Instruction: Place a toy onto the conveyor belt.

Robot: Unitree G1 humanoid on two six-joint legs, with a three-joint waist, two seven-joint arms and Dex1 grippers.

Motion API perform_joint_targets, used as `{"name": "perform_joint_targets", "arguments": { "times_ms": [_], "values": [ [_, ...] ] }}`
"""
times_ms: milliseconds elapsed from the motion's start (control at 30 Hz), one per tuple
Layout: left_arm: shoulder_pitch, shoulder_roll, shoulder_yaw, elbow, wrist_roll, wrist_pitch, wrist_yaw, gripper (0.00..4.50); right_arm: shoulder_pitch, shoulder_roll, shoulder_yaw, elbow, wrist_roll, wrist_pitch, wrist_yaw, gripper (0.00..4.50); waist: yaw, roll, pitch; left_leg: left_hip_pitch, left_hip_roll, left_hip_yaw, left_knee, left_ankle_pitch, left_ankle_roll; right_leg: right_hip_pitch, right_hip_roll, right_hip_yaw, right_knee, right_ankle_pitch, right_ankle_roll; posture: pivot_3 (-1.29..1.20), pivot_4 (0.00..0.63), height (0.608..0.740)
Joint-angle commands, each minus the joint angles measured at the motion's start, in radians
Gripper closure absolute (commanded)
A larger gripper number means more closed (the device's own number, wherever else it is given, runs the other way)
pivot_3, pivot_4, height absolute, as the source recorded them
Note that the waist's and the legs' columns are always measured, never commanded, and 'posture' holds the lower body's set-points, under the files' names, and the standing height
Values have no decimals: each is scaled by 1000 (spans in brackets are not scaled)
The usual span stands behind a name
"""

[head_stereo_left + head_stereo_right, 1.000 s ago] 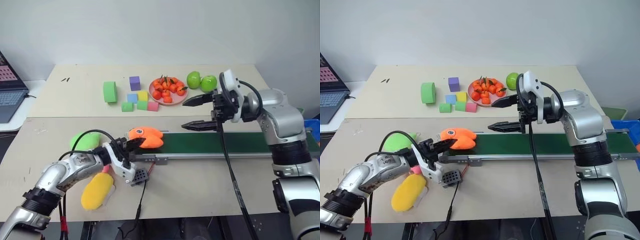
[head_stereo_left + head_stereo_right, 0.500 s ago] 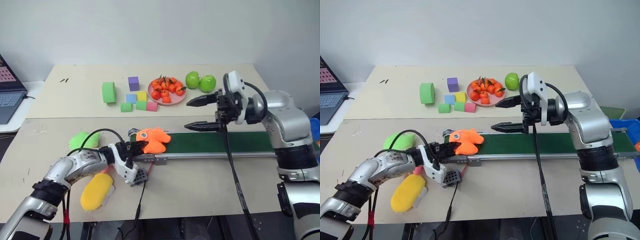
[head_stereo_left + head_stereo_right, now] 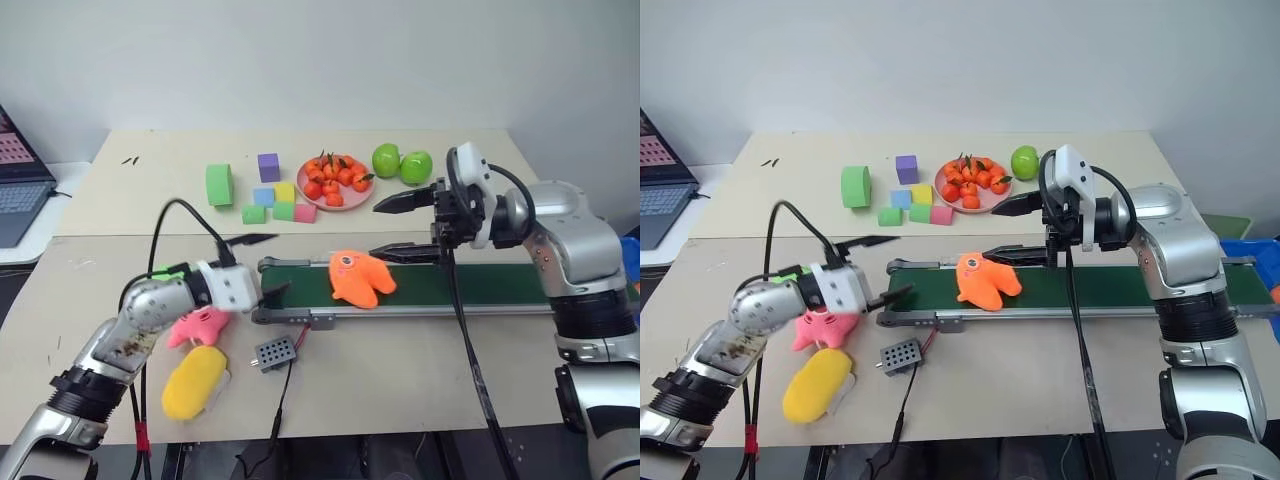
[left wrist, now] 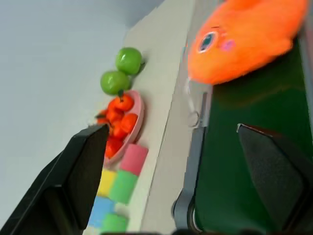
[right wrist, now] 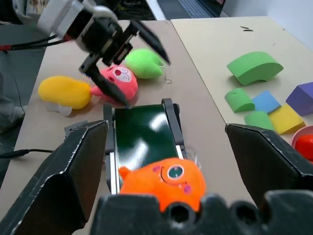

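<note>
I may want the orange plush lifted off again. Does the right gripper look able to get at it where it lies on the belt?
Probably yes. The orange plush toy lies free on the conveyor belt, uncovered, and the right gripper hangs just above it with jaws open. The left gripper is off at the belt's end, out of the way.

The toy [image 3: 361, 280] lies on the conveyor belt [image 3: 470, 284], near its left end. The belt runs across the counter [image 3: 400, 370]; a plate of fruit [image 3: 334, 181] and blocks [image 3: 272, 200] sit behind it. Three plush toys [image 3: 196, 355] lie left of the belt's end.
</note>
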Motion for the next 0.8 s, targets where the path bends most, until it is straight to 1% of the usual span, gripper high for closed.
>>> {"name": "perform_joint_targets", "arguments": {
  "times_ms": [33, 100, 233, 333, 467, 633, 800],
  "values": [
    [-30, 36, 67, -117, -249, 345, -82, 23, 9, -38, -27, -7, -14, -29, 12, 0, 0, 0, 0, 0, 0, 0, 0, 0, 0, 0, 0, 0, 0, 0, 0, 0, 150, 738],
    [-34, 83, 89, -173, -348, 514, -123, 23, 11, -58, -25, 0, -28, -41, 23, 0, -1, 0, 0, 0, 0, -1, 1, 0, 0, 0, 0, 0, 0, 0, 0, 0, 150, 738],
    [-34, 139, 163, -253, -496, 694, -166, 23, 9, -71, -38, 8, -43, -54, 11, 0, -7, 0, 0, 0, 0, 0, 1, 1, -1, 0, 0, 0, -1, -1, 1, 0, 150, 738],
    [-62, 152, 182, -262, -499, 746, -169, 23, 33, -66, -60, -12, -30, -36, -26, 0, -10, 0, 0, 1, 0, 0, 1, 1, -2, 1, 0, 1, -1, -1, 1, 0, 150, 738],
    [-135, 132, 203, -227, -500, 798, -157, 23, 84, -66, -83, -62, -16, -21, -66, 0, -8, 0, 0, 1, 0, 2, 1, 1, -2, 2, 0, 0, -1, -1, 1, 0, 150, 738],
    [-191, 127, 236, -203, -543, 872, -168, 23, 124, -87, -112, -119, 7, 3, -84, 0, -4, 0, 0, 0, -1, 2, 1, 3, -5, 2, 0, 0, -1, -1, 1, 0, 150, 738],
    [-277, 64, 257, -131, -544, 886, -137, 23, 173, -98, -154, -168, 9, 17, -132, 0, 2, 0, 0, 0, -1, 3, 2, 3, -5, 2, 0, 0, -1, -1, 1, 0, 150, 738]
  ]
}}
